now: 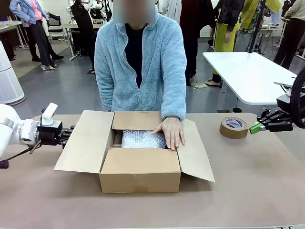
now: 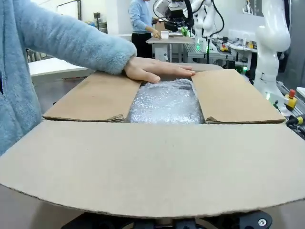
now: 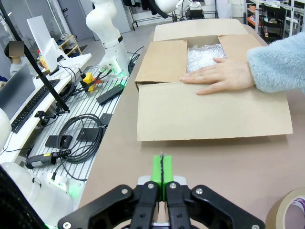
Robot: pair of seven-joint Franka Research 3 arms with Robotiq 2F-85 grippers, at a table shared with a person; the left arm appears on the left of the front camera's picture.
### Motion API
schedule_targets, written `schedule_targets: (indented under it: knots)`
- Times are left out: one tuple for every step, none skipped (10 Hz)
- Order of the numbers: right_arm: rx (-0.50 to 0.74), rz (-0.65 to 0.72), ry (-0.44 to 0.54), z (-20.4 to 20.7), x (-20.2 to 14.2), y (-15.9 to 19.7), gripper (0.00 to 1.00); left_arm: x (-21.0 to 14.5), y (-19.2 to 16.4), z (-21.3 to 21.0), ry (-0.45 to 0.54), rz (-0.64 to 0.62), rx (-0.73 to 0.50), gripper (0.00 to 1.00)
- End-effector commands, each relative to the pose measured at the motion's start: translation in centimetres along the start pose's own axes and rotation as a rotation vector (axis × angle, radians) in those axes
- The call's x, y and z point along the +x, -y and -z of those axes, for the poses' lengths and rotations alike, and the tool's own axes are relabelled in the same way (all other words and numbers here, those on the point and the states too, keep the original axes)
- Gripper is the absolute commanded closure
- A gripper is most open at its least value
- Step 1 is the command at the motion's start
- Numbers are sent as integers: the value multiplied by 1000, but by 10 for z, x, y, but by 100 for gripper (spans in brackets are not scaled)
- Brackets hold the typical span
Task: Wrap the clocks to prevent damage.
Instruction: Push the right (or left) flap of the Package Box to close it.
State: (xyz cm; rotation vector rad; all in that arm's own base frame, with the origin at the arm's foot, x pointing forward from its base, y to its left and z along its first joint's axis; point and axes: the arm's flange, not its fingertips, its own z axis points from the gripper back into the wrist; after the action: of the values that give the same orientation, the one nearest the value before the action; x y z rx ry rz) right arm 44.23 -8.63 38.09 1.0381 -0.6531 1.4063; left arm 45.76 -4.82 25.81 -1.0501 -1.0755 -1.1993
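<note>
At the left edge of the front view we see the left gripper (image 1: 70,131), low over the table and just beside the outer edge of the left flap of the cardboard box (image 1: 138,174). Its fingers are mostly hidden behind this flap; we take them as closed, and we cannot say surely whether they touch the cardboard. In the middle of the frame the box is open, its side flaps spread outward. The clocks (image 1: 143,139) lie inside as one bundle in whitish bubble wrap, with no clock face showing. The person's hand (image 1: 171,132) rests flat along the right edge of the opening, just beside the bundle, we think to keep the box steady. Further right the tape roll (image 1: 233,128) lies flat, near the box, probably ready for sealing. At the right edge the right gripper (image 1: 255,128) hovers near the roll, its green pads pressed together on nothing. The table (image 1: 248,191) has a plain brown, matte cover. Behind the person the room is a busy workshop with a white table (image 1: 243,71), a grey floor and other people standing.
</note>
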Motion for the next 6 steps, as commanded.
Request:
schedule_targets:
  knots:
    - [0,-2,-1,1,1,0,99,-5,-6,23,26,36,-9,100]
    - [0,-2,-1,1,1,0,99,0,-8,38,26,45,-21,100]
    - [0,-2,-1,1,1,0,99,7,-10,48,36,50,-32,100]
    - [0,-2,-1,1,1,0,99,16,-11,57,43,64,-49,100]
    - [0,-2,-1,1,1,0,99,25,-10,61,49,81,-60,100]
    - [0,-2,-1,1,1,0,99,33,-8,61,53,97,-60,100]
